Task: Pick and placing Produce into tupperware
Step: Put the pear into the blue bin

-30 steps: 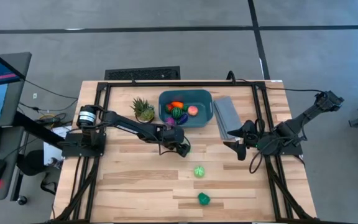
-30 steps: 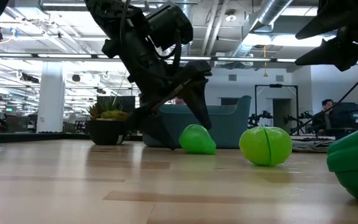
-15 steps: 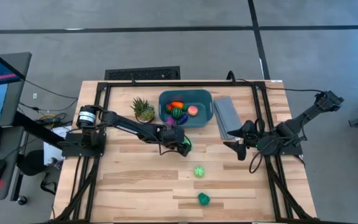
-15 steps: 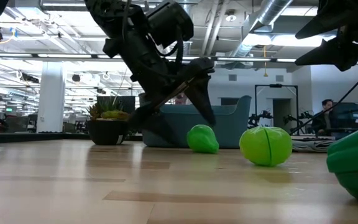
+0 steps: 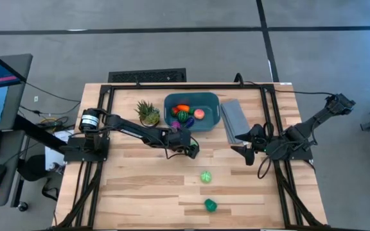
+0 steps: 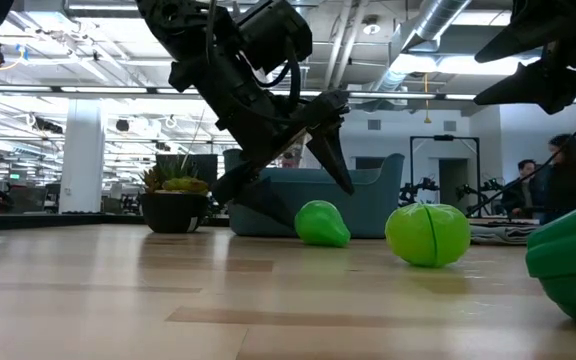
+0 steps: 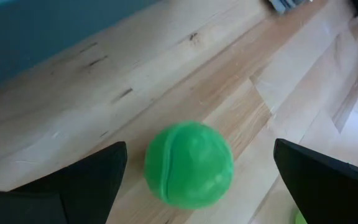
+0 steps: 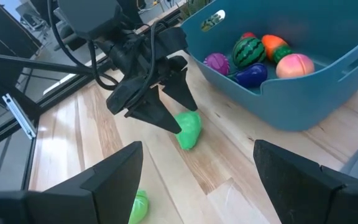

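Left gripper (image 6: 303,150) stands wide open, straddling a green ball (image 7: 189,163) that lies on the table directly between and just below my fingers, near the tupperware (image 5: 193,111). Right gripper (image 5: 246,154) waits farther off, part-open.

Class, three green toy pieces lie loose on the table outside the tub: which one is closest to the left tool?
The green piece nearest the teal tub, lying between the left tool's open fingers; the other two lie farther down the table.

left gripper (image 5: 191,151) fingers spread, right gripper (image 5: 244,154) parted
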`<state>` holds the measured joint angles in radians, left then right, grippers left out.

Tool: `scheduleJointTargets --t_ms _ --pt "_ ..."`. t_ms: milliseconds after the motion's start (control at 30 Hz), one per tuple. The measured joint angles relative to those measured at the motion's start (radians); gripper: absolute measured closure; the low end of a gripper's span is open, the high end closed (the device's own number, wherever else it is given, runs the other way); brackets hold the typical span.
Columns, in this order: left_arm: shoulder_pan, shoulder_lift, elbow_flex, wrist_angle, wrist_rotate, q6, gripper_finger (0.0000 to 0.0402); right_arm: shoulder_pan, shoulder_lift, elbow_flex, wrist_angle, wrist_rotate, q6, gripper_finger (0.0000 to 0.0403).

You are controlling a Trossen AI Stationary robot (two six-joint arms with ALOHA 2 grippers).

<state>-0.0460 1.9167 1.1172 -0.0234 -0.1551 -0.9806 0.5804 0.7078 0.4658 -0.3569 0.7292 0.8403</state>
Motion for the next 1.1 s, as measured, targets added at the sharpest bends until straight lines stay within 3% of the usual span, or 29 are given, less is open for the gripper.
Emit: scheduleJointTargets --t_ms 200,633,1100 --pt "-0.001 0.000 0.003 -0.008 0.000 0.000 0.0005 0.000 0.000 0.000 0.000 0.000 -0.002 0.0074" --pt "-0.007 -0.001 0.182 -0.296 -0.037 0.220 0.0005 0.000 0.000 0.000 0.001 0.001 -0.002 0.0074" --pt "-0.008 0.000 0.186 -0.293 -0.009 0.414 0.0005 0.000 0.000 0.000 0.004 0.001 -0.002 0.0074"
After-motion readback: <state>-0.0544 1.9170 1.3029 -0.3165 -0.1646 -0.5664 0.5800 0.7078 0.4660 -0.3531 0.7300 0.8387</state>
